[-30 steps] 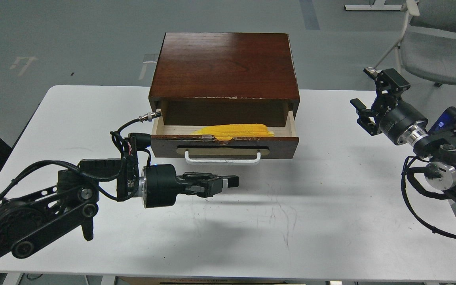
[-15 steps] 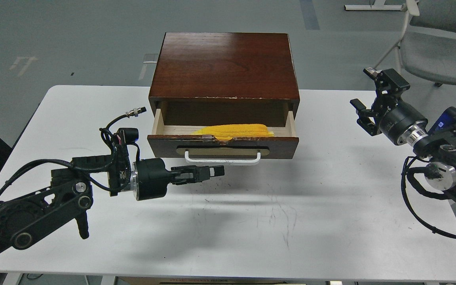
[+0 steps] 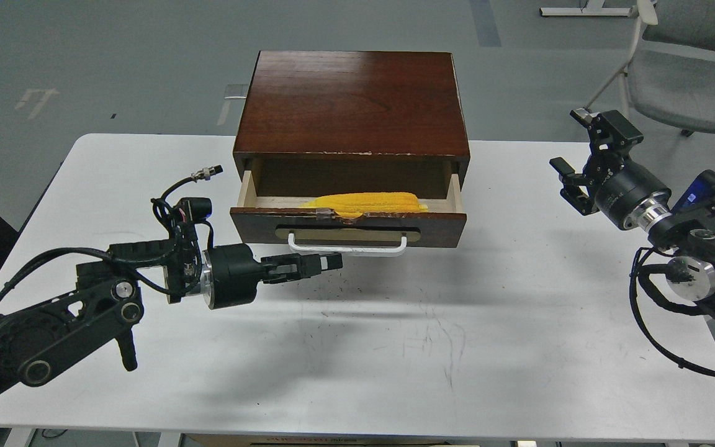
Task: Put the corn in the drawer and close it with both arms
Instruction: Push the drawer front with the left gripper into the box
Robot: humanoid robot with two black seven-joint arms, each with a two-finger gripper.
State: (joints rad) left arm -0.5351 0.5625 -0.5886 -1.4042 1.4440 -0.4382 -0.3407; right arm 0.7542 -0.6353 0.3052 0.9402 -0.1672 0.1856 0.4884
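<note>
Head view: the corn (image 3: 367, 202) lies inside the pulled-out drawer (image 3: 348, 225), its long axis lying across the drawer's width. The left gripper (image 3: 323, 263) (fingers pressed together, nothing held) is moving just below the white handle (image 3: 347, 247), nearer than the right gripper (image 3: 578, 164), which is spread wide, well apart to the right.

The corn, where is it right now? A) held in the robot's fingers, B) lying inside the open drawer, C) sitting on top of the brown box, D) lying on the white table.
B: the corn lies on the pale floor of the drawer, which is pulled partly out, just behind its front panel; no fingers touch it.
</note>
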